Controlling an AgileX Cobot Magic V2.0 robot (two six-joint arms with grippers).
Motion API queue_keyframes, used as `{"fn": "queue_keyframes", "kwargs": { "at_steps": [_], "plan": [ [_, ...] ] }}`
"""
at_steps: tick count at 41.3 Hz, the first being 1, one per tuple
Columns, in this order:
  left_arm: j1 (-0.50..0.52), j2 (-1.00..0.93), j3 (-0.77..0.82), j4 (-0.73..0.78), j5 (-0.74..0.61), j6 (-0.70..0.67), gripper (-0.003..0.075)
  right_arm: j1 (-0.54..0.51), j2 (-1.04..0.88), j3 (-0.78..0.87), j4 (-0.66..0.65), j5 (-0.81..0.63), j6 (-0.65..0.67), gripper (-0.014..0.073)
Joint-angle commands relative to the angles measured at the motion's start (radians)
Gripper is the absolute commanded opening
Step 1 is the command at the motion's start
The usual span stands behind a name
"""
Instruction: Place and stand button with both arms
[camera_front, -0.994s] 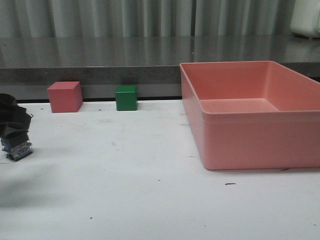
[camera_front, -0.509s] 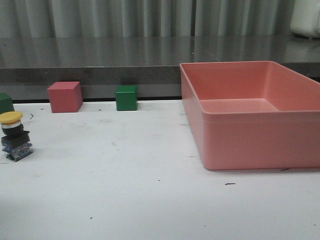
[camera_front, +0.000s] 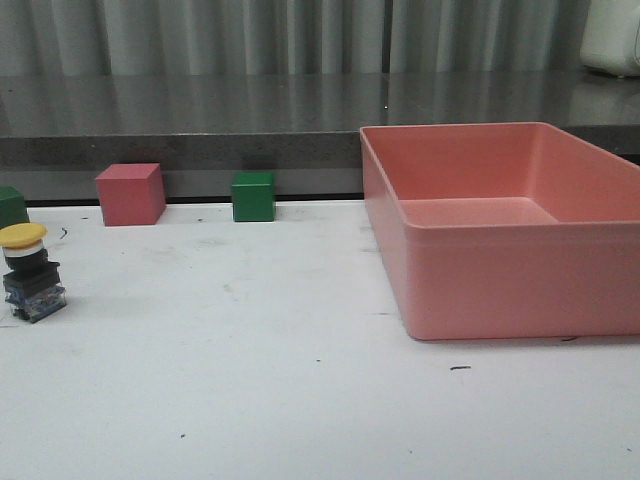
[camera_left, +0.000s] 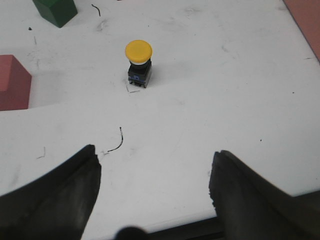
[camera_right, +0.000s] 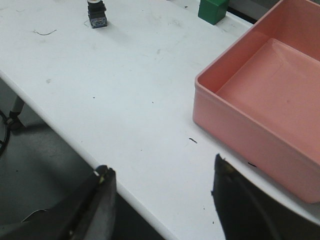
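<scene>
The button (camera_front: 30, 272) stands upright on the white table at the far left, yellow cap up, black body and blue terminals at its base. It also shows in the left wrist view (camera_left: 138, 62) and at the edge of the right wrist view (camera_right: 96, 13). My left gripper (camera_left: 155, 167) is open and empty, well back from the button near the table's front edge. My right gripper (camera_right: 162, 172) is open and empty over the table's front edge, near the pink tray. Neither arm shows in the front view.
A large pink tray (camera_front: 470, 290) stands at the right, also in the right wrist view (camera_right: 210, 107). A pink cube (camera_front: 130, 193) and a green cube (camera_front: 253, 196) sit at the back. Another green cube (camera_front: 10, 205) is at the far left edge.
One second ago my left gripper was over the button at the far left. It has let go and drawn out of the front view. The button stays standing.
</scene>
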Motion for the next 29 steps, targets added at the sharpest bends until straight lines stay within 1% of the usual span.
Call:
{"fn": "queue_keyframes", "kwargs": {
  "at_steps": [1,18,20,21,23,27,29],
  "plan": [
    [0.001,-0.037,-0.035,0.012,-0.016,-0.001,0.046,-0.007,0.003,-0.026,-0.007,-0.065,-0.007,0.0447],
    [0.001,-0.069,-0.035,0.01,-0.014,-0.001,0.0459,-0.007,0.003,-0.026,-0.007,-0.065,-0.007,0.0447],
    [0.001,-0.069,-0.035,0.01,-0.014,-0.001,0.0449,-0.007,0.003,-0.026,-0.007,-0.065,-0.007,0.0435],
    [0.001,-0.069,-0.035,0.01,-0.014,-0.001,0.0431,-0.007,0.003,-0.026,-0.007,-0.065,-0.007,0.0419],
    [0.001,-0.069,-0.035,0.01,-0.014,-0.001,0.0384,-0.007,0.003,-0.026,-0.007,-0.065,-0.007,0.0351],
    [0.001,-0.069,-0.033,0.01,-0.018,-0.001,0.0272,-0.007,0.003,-0.026,-0.007,-0.065,-0.007,0.0167],
    [0.001,-0.069,-0.033,0.01,-0.021,-0.001,0.021,-0.007,0.003,-0.026,-0.007,-0.065,-0.007,0.0093]
  ]
}}
